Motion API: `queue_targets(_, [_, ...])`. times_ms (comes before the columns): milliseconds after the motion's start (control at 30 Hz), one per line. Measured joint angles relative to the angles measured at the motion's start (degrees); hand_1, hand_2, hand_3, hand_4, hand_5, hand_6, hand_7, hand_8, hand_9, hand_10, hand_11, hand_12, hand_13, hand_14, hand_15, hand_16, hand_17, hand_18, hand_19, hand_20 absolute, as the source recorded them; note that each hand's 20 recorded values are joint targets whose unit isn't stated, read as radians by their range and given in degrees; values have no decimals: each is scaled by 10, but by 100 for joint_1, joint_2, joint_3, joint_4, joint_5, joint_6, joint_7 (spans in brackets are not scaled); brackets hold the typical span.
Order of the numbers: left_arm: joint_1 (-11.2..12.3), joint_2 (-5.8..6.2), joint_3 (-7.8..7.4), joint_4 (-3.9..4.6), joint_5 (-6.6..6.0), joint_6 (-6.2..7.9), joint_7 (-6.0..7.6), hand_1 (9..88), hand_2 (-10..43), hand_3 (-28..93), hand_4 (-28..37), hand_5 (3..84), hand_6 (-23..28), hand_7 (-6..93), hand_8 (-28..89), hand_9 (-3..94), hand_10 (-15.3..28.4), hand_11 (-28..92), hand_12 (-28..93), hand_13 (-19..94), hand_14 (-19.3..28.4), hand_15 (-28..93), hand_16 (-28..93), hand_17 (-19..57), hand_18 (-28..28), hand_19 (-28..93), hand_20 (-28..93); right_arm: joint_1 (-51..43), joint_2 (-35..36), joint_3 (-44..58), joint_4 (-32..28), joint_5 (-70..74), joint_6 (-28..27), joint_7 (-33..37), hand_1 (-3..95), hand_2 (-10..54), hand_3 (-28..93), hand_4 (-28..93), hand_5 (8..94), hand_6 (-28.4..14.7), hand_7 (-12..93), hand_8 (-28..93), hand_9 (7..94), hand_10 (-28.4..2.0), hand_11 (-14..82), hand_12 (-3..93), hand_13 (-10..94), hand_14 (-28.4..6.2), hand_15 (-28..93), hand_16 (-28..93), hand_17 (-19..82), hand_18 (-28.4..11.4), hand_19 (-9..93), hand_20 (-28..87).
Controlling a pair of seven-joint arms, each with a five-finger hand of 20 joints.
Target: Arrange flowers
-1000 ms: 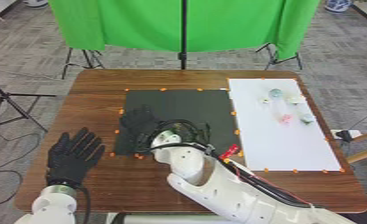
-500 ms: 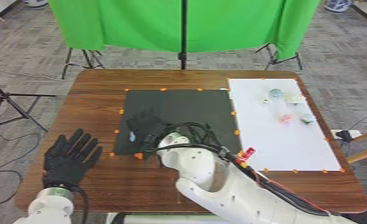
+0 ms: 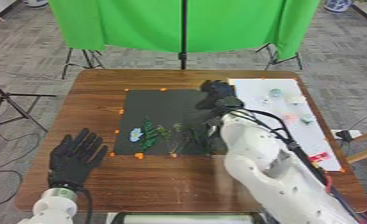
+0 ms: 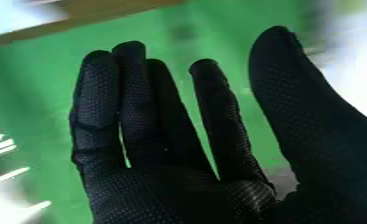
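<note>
Head view | right hand (image 3: 218, 91): spread, empty, black mat's (image 3: 148, 102) one o'clock, likely to reach pale-blue blossom (image 3: 275, 92) | leafy stem (image 3: 147, 137): mat's seven o'clock, perhaps bouquet base | left hand (image 3: 71, 162): nearly closed

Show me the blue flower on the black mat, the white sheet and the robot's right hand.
Blue flower (image 3: 136, 134): head view, on its petals.
White sheet (image 3: 252, 86): head view, far end.
Right hand (image 4: 175, 195): right wrist view, on its palm.

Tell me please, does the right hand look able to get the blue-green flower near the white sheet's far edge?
Probably yes: the right hand is open and empty at the white sheet's left edge, and nothing seems to stand between it and the flower.
</note>
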Motion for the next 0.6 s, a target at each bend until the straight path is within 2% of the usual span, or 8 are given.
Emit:
queue_targets(100, [30, 0, 0, 5, 78, -10, 14, 318, 132, 744, -283, 438, 67, 241, -119, 406, 150, 304, 136, 337, 152, 519, -52, -36, 154, 440, 180, -272, 483, 754, 8, 55, -71, 545, 421, -95, 753, -223, 522, -92, 83, -83, 521, -235, 118, 177, 414, -224, 523, 164, 236, -276, 758, 330])
queue_targets(233, [103, -6, -20, -21, 64, -15, 73, 321, 130, 745, -283, 414, 64, 252, -122, 388, 144, 316, 133, 335, 148, 524, -55, -36, 153, 437, 183, -728, 1090, 1719, 76, 166, -96, 870, 410, -95, 740, -228, 517, -94, 80, -82, 518, -234, 118, 177, 416, -225, 525, 163, 239, -278, 767, 329])
queue_targets(333, [143, -13, -31, -63, 33, 45, 115, 323, 129, 745, -283, 410, 64, 259, -128, 385, 144, 323, 129, 333, 148, 526, -59, -35, 152, 437, 185, -992, 1462, 2177, 134, 359, -90, 1034, 426, -95, 745, -239, 516, -88, 84, -81, 517, -225, 120, 177, 429, -214, 522, 161, 244, -277, 777, 332])
queue_targets(433, [177, -28, -56, -107, -40, 122, 158, 324, 128, 746, -283, 410, 65, 263, -131, 385, 144, 326, 125, 333, 147, 528, -61, -35, 151, 436, 187, -1137, 1652, 2439, 180, 631, -110, 1053, 452, -95, 762, -260, 514, -72, 101, -85, 516, -207, 124, 177, 442, -198, 518, 166, 250, -264, 781, 335])
queue_targets(600, [182, -44, -65, -125, -88, 155, 178, 340, 116, 750, -283, 410, 65, 266, -133, 382, 143, 331, 122, 333, 146, 531, -63, -35, 151, 436, 189, -1212, 1685, 2437, 208, 649, -116, 743, 468, -95, 773, -269, 530, -70, 109, -90, 515, -205, 122, 174, 448, -195, 517, 170, 256, -265, 783, 337])
